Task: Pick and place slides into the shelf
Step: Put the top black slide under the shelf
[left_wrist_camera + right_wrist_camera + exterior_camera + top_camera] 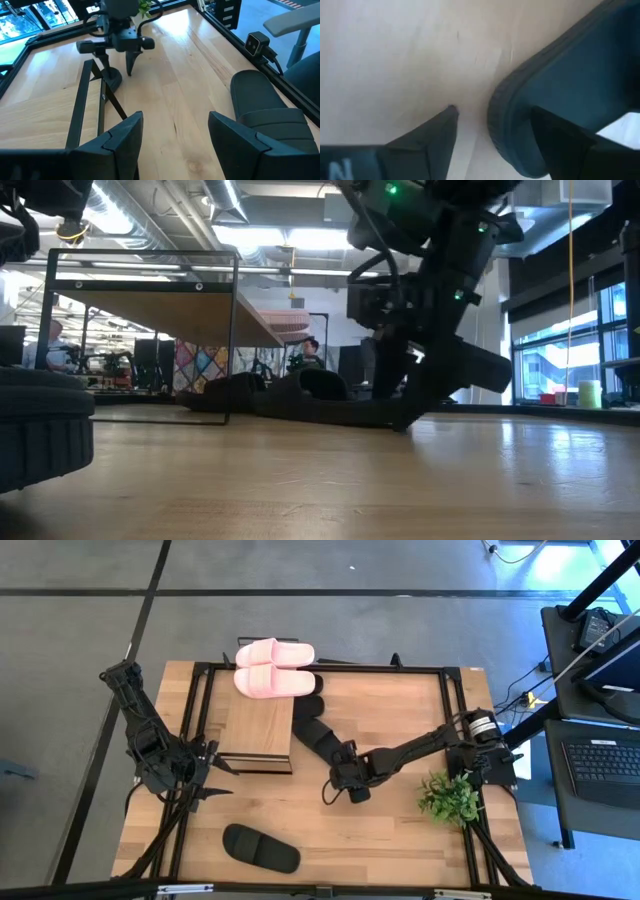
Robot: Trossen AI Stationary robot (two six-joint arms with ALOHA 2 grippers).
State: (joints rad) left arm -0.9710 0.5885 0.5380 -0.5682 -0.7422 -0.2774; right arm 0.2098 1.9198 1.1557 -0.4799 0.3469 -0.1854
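Right gripper: the right gripper (352,783) sits low at the centre of the high view, tips down on the worktop (390,720); its fingers (427,134) are spread, one on bare wood and the other pressed onto the rim of a black slide (560,95), so the slide's edge lies between them without being pinched.
Slide at the gripper: in the high view the black slide (312,734) stretches from the gripper up and left toward the shelf; matte, rubbery looking, thick rounded sole edge.
Second black slide by the shelf: another black slide (309,706) lies just above it, right of the shelf and partly under the pink pair's edge.
Pink pair: two light pink slides (272,667) lie side by side on the far end of the shelf top, upper centre of the high view, wide smooth straps, heels overhanging to the right.
Shelf: the shelf (258,730) is a rectangular light-wood board on a thin black metal frame, left of centre.
Loose slide: one more black slide (260,847) lies alone at lower centre-left, well apart from both arms.
Left gripper: the left gripper (212,772) hovers just left of the shelf's near corner, fingers (117,140) wide apart and empty.
Plant: a small green plant (448,796) stands at the right, beside the right arm.
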